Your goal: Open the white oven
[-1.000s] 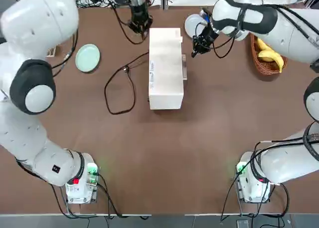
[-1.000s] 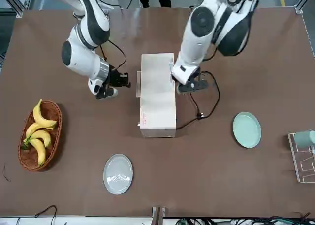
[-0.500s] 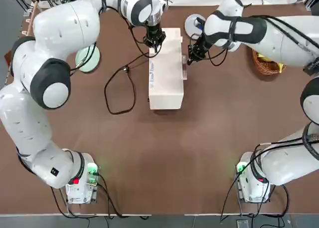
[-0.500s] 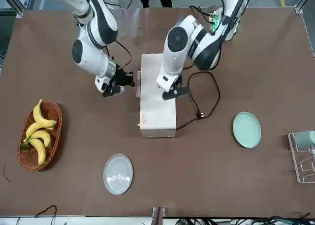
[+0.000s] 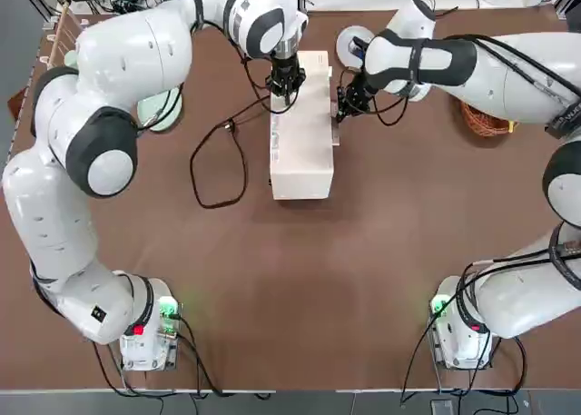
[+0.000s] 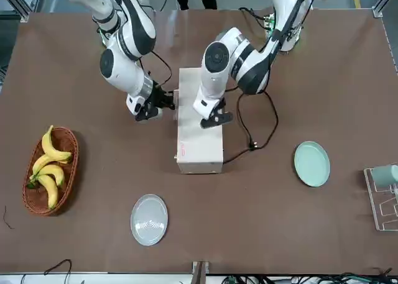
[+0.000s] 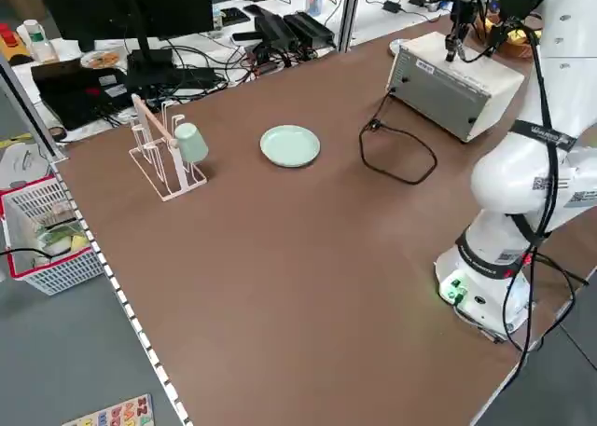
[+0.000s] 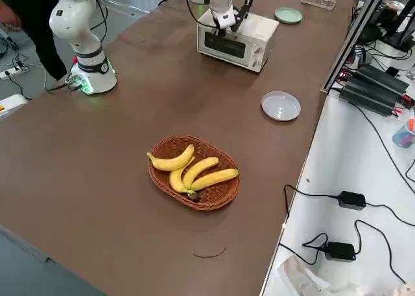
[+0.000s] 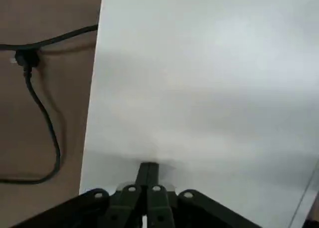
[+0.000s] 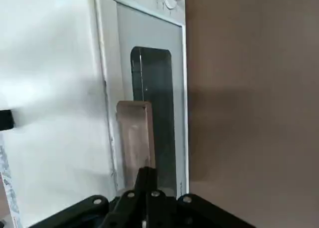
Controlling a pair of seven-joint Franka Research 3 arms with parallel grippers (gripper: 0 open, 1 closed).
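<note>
The left gripper (image 5: 287, 86) rests with its fingers pressed together on the flat top of the white oven (image 5: 302, 152), which stands mid-table toward the far side with its glass door (image 10: 153, 113) facing the robot's right — a good brace if it bears straight down, so the box will not slide. The right gripper (image 5: 343, 109), fingers likewise closed with nothing between them, is at the door handle (image 10: 133, 133); it should hook the handle's edge and pull outward and down — slowly.
</note>
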